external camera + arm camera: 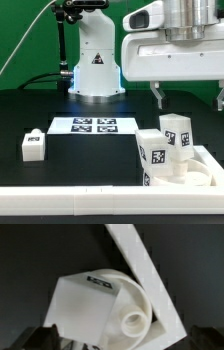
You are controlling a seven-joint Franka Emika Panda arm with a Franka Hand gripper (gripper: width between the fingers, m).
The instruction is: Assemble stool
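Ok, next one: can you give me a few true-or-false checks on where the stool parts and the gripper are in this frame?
1. The gripper is open and holds nothing. True.
2. The seat lies at the exterior view's left. False: it is at the right, with tagged legs standing at it.
3. One loose leg lies alone, to the left of the marker board in the exterior view. True.
4. A leg sits on the marker board. False: only its printed tags show on it.
5. The gripper touches the loose leg. False: it hangs above the seat, on the other side of the scene.
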